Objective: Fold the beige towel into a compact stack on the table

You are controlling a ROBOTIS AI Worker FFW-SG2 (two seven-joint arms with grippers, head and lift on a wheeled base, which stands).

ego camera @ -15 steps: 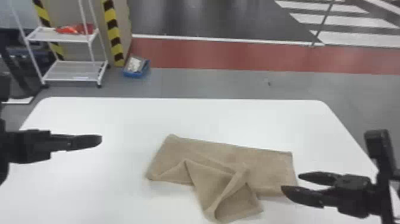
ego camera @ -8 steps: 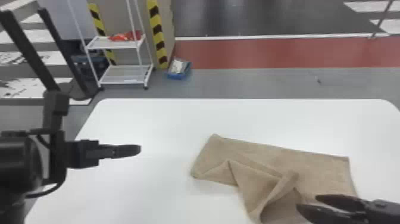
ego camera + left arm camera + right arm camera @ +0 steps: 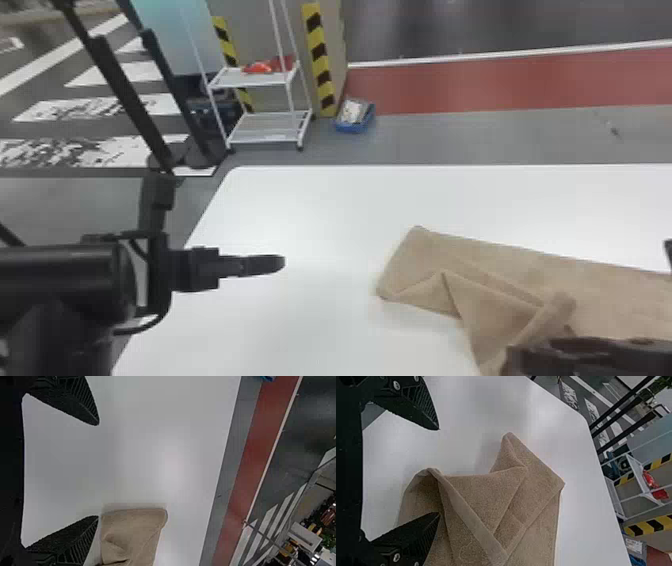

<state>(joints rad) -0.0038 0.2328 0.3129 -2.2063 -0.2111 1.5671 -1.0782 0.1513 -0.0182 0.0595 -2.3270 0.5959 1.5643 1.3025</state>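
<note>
On the white, round-cornered desk (image 3: 320, 215) lies the beige towel (image 3: 450, 260), a long band with a loose flap crumpled toward the near side. Compared with the earlier frames, the head view is turned further left, taking in more of the black left arm and putting the towel further right. The black two-fingered right end effector (image 3: 530, 352) has shifted leftward from the towel's right end to the near flap; the matching black left end effector (image 3: 280, 263) remains off the towel's left end.

The left wrist view shows that end effector's fingers spread wide, one just beside the towel's end. In the right wrist view the fingers are also wide apart, a raised hem between them and one finger over the cloth; whether they touch it I cannot tell. A white label (image 3: 634, 545) near the floor carries print too small to read
</note>
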